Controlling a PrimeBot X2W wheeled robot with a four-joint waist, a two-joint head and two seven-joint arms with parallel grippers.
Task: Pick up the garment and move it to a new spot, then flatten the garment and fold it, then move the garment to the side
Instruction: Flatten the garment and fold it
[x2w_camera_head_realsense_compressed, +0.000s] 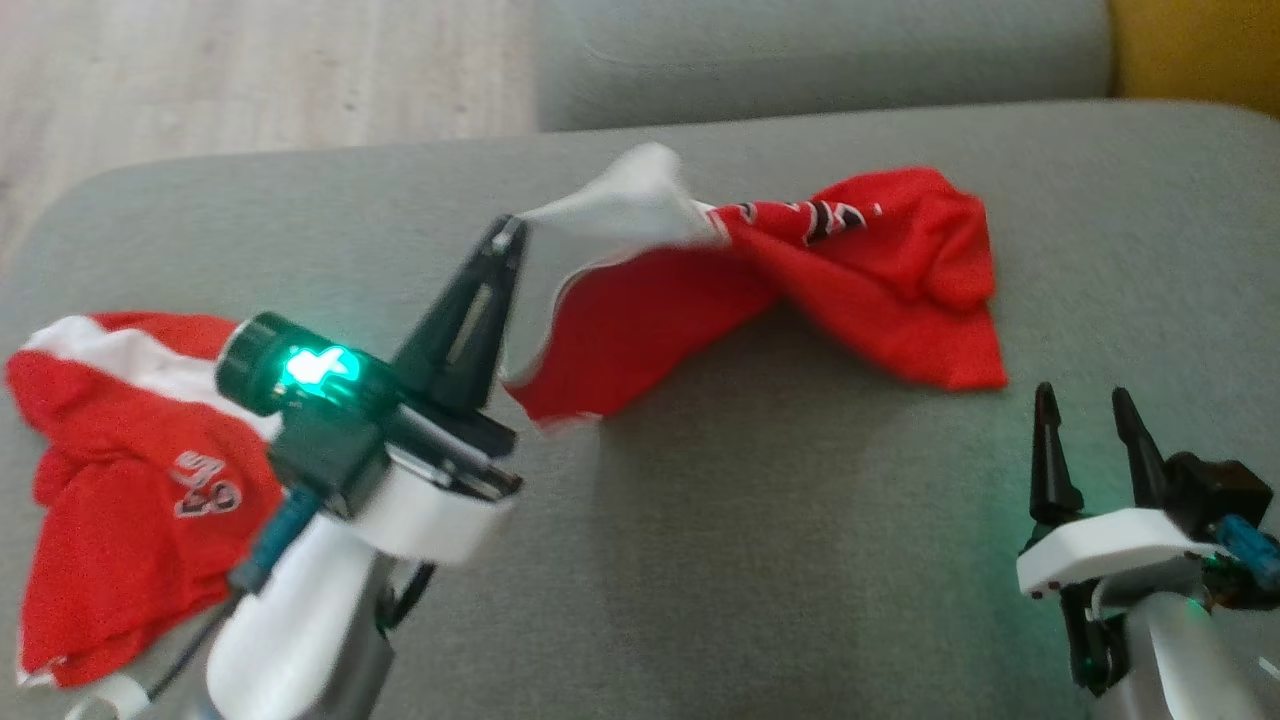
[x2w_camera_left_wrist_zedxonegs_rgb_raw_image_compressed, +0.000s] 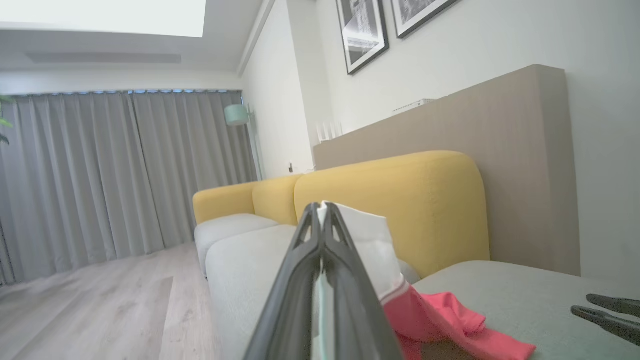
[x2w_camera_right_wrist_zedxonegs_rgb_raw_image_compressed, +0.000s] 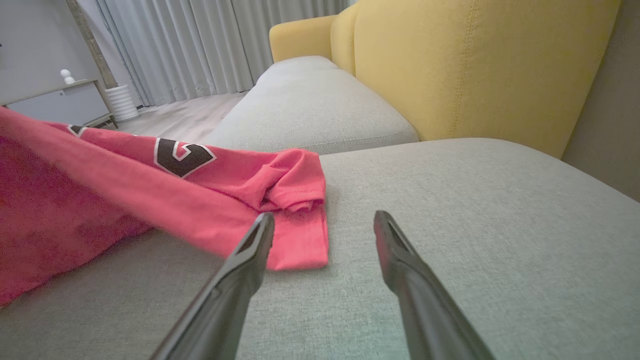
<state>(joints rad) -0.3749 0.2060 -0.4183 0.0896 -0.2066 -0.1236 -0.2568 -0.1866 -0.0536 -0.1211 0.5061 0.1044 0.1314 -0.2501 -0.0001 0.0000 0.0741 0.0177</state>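
Garment (x2w_camera_head_realsense_compressed: 760, 300) — white edge pinched, left tool (x2w_camera_head_realsense_compressed: 510, 235).

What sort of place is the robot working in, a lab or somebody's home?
Most likely a home living room: a grey sofa with yellow backrests, long grey curtains along the far side, and framed pictures on the wall.

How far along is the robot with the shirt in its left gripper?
Done: the left gripper is shut on the white edge of the red and white fabric shirt, one end raised off the grey sofa cushion. In hand: carrying it to a new spot. Left: flattening, folding, moving aside; it is bunched; the open right gripper holds nothing.
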